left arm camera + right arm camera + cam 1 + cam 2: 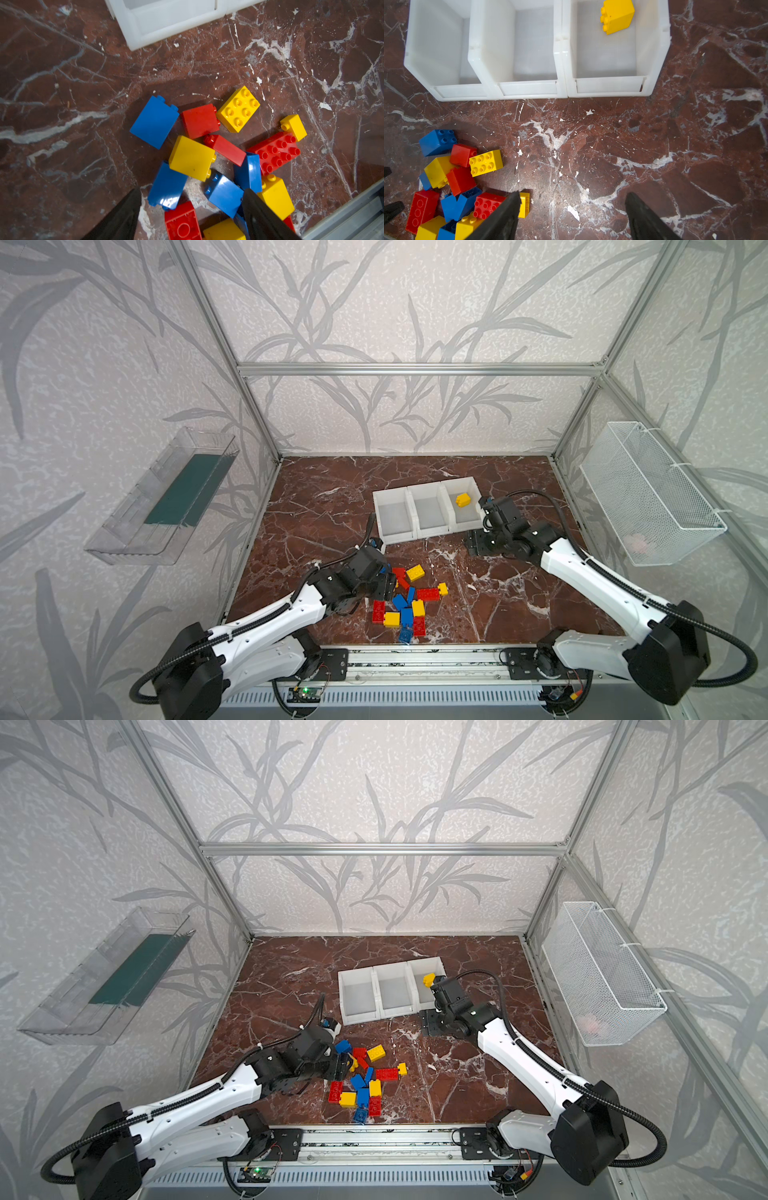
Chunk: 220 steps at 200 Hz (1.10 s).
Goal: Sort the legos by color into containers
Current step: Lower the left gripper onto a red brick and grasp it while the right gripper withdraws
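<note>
Nearest us, by the front edge of the table (316, 506) at about mid-width, we see the lego pile (409, 601): red, blue & yellow bricks, loose & partly overlapping. The L gripper (191, 191) is low over the pile's left side w/ jaws well apart, clamped on nothing. Two blue bricks (167, 187) lie btw its fingers in the left wrist view, & we can't tell if either finger touches them. Further back, right of centre, the R gripper (573, 193) hangs over bare marble just in front of the bins, jaws wide apart, nothing btw them. Behind it a row of three white bins (432, 532) stands side by side, walls touching. The right-hand bin (610, 86) has one yellow brick (462, 499) at its far end, studs facing sideways.
</note>
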### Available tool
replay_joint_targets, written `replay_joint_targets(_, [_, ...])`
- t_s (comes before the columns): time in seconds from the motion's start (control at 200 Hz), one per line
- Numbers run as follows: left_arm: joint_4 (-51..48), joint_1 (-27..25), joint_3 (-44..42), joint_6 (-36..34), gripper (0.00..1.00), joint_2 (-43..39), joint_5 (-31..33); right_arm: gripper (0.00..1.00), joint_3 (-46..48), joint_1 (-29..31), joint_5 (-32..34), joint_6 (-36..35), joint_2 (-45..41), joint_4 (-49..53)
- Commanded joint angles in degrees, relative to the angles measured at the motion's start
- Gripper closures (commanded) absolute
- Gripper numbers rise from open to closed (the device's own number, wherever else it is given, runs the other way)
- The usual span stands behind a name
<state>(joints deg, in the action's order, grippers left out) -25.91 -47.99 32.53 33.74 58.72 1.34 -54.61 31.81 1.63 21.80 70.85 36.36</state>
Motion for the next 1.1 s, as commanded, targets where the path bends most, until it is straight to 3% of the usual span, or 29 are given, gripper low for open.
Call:
replay_joint_targets(0.0, [-6.05,-2.37,-0.64,6.03,0.25,-1.92,4.00,0.20,1.90,1.80,-1.54,0.41,-1.30,1.24])
replay_joint_targets(0.305, [0.94,-3.43,-6.26,14.11,0.38,-1.89,3.34,0.20,5.28,3.52,-2.08,-0.02,-2.56,0.25])
replay_joint_targets(0.545, [2.14,-3.67,-4.95,13.60,0.43,4.01,1.57,0.20,5.56,3.53,-2.24,0.12,-2.73,-0.43])
replay_joint_targets(0.905, [0.64,-5.03,-2.08,12.36,0.68,11.17,1.78,0.20,6.45,3.52,-1.51,0.35,-3.90,0.45])
replay_joint_targets(1.095, [-1.79,-5.58,0.86,10.51,0.74,10.44,2.00,0.20,6.28,3.55,-0.03,0.59,-5.59,1.54])
